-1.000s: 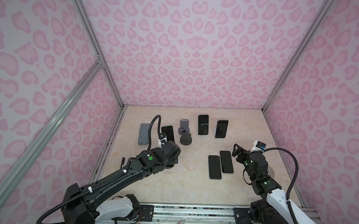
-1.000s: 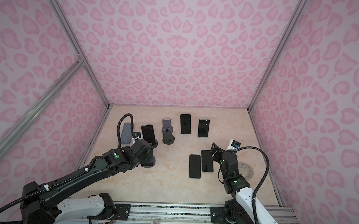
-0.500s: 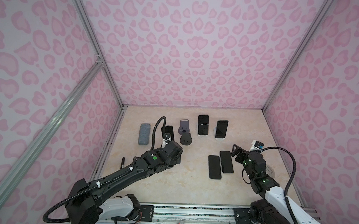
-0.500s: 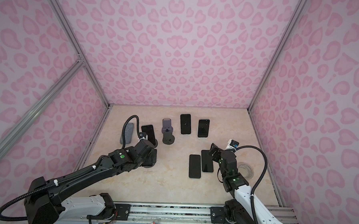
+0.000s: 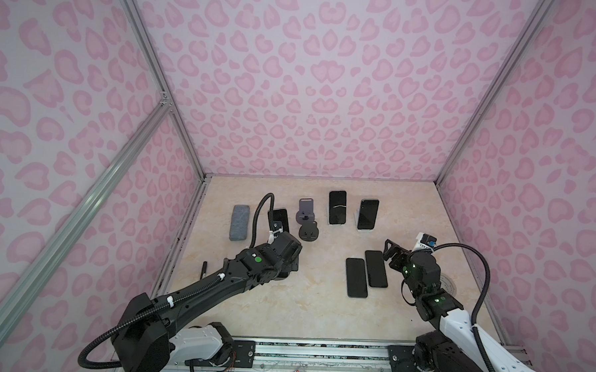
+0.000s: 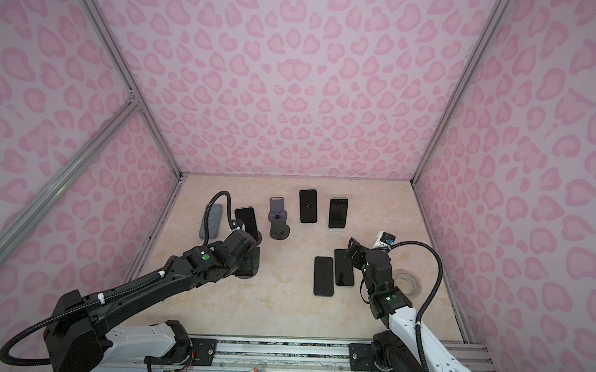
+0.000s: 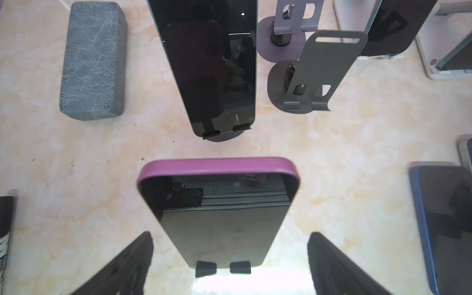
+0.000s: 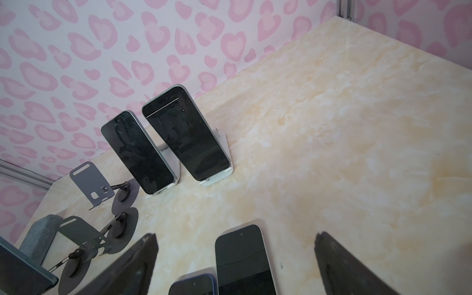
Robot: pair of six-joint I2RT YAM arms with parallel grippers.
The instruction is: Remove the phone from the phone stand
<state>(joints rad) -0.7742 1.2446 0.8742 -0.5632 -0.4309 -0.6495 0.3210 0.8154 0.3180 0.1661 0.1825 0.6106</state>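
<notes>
The magenta-cased black phone (image 7: 219,224) sits in its dark stand (image 7: 205,268) (only two lips visible), flanked by the left gripper (image 7: 229,238), jaws apart; the right gripper (image 8: 236,238) is likewise apart, empty.

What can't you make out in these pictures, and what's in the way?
- Purple-cased phone: mostly under the left arm in both top views.
- Its stand: left wrist view, only two hooks show past the phone.
- Dark stick: top view, too small to identify.
- Tape roll: top view, partly behind the right arm.
- Blue phone: left wrist view, cut by the edge.
</notes>
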